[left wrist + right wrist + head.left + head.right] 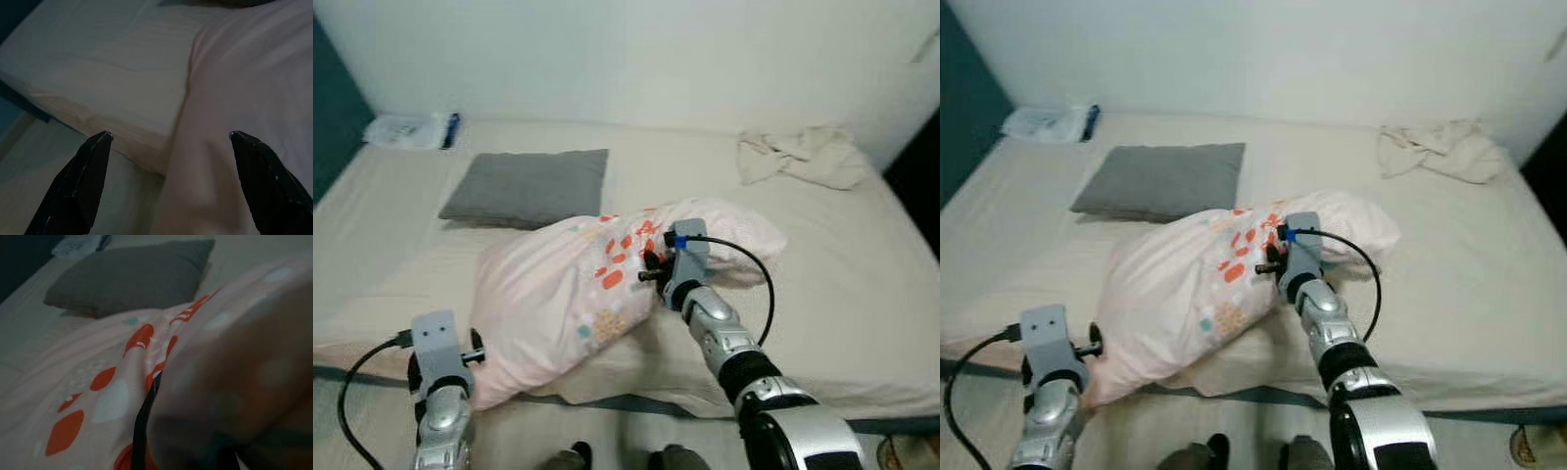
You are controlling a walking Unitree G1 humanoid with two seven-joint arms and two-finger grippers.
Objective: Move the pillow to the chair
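You have two pillows on the bed (862, 284): one pink patterned pillow (558, 294) at centre frame, overhanging the near mattress edge, and one grey pillow (529, 186) behind it, upper left. One crumpled cloth (803, 155) lies upper right. Your right gripper (651, 266) is buried in the pink pillow's fabric; I cannot tell its spread. Your left gripper (168, 142) gapes wide, fingers straddling the pillow's lower corner. Open bed surface lies right.

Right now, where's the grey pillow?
The grey pillow lies flat on the bed, left of centre in the eye views, just beyond the pink patterned pillow and short of the white packet by the wall.
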